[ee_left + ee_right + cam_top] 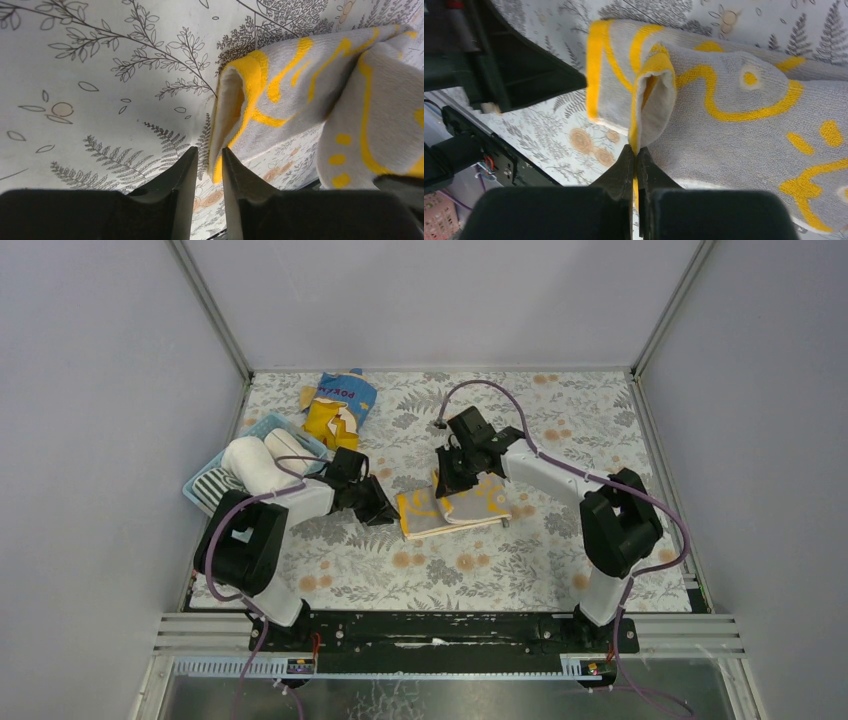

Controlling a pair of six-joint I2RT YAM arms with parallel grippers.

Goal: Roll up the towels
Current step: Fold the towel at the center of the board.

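The light grey towel with yellow marks point(462, 508) lies partly folded at the table's middle. My right gripper point(447, 484) stands over its far left part. In the right wrist view this gripper point(635, 149) is shut on the yellow hem of a raised fold of the towel point(734, 125). My left gripper point(384, 511) is at the towel's left edge. In the left wrist view its jaws point(209, 150) stand a little apart, and the towel's point(300, 85) lifted yellow edge hangs between the tips without being clamped. Two rolled cream-white towels point(252, 464) and a striped towel point(214, 485) lie in the basket.
The light blue basket point(262, 426) sits at the table's left edge. A blue-and-yellow snack bag point(338, 403) lies behind it near the back wall. The left gripper's black body point(519, 75) shows close beside the towel in the right wrist view. Frame rails bound the table.
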